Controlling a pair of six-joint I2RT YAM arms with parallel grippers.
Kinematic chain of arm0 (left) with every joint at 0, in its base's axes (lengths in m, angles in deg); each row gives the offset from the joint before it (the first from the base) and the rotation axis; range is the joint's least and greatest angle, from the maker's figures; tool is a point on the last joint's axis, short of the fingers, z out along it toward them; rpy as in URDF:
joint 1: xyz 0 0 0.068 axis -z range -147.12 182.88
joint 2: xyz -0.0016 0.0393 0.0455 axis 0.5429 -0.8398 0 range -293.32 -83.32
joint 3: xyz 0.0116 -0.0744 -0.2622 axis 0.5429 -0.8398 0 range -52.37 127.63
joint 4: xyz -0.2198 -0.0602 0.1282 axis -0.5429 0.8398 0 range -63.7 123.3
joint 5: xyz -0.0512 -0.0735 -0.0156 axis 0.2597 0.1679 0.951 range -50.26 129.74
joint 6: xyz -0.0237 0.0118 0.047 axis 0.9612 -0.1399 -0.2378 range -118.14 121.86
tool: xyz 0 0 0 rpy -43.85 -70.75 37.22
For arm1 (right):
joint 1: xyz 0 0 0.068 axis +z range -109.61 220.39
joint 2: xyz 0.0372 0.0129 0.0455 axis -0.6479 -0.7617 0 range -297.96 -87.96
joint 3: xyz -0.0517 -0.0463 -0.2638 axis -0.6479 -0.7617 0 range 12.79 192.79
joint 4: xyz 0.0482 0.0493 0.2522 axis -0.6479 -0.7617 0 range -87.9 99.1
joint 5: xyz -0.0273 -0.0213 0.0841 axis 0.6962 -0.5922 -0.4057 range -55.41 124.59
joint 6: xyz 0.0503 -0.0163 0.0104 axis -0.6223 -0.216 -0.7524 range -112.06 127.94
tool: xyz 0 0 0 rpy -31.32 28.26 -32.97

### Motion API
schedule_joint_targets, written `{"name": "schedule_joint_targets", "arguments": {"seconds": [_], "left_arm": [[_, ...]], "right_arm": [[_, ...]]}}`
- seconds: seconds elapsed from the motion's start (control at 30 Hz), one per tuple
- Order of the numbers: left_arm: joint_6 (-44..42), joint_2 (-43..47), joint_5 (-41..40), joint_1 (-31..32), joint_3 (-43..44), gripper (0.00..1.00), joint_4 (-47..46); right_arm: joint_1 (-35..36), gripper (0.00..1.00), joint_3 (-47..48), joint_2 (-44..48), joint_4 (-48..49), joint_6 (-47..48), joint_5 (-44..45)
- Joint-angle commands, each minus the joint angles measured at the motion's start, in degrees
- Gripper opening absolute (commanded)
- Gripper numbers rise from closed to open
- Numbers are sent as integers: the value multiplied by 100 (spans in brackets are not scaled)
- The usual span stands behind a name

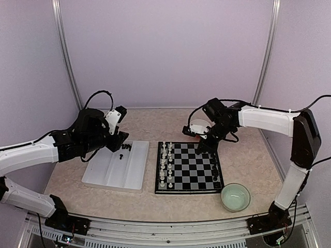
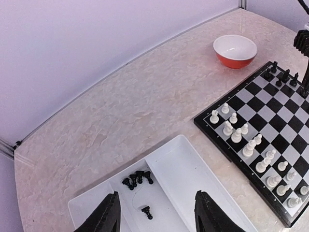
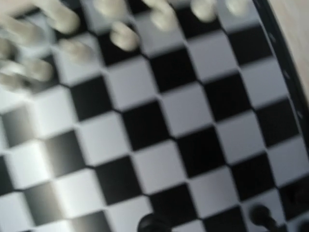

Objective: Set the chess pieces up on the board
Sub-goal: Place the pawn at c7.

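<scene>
Top: right gripper (image 1: 206, 147) low over far right corner of board (image 1: 191, 166), its spread unreadable; arm half hides a bowl (image 1: 198, 125).
Left wrist: left gripper (image 2: 156, 199) half open above tray (image 2: 193, 164) holding black chess pieces (image 2: 137, 179); board cut off at frame edge.
Right wrist: blurred; white pieces (image 3: 120, 36) smeared, own fingers not visible.

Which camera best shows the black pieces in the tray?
Left wrist: the black pieces lie sharp in the white tray, a cluster plus one apart. Top external shows only tiny dark specks; right wrist shows just the blurred chessboard.

board (image 1: 192, 166) centre open, white pieces (image 1: 164, 155) crowd one edge
</scene>
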Motion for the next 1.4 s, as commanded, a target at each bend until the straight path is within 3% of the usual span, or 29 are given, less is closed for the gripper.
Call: {"name": "schedule_joint_targets", "arguments": {"seconds": [0.0,0.4,1.23,1.37], "left_arm": [[161,179,146,-59,-114,53,-305],[180,-68,191,-17,-119,52,-271],[187,-270,313,2,-94,52,-239],[186,-268,319,2,-84,52,-223]], "right_arm": [[-59,0,56,-292,125,82,911],[-298,0,41,-720,151,-103,1254],[-481,0,267,-1144,29,-209,723],[-481,6,266,-1093,-41,-200,702]]}}
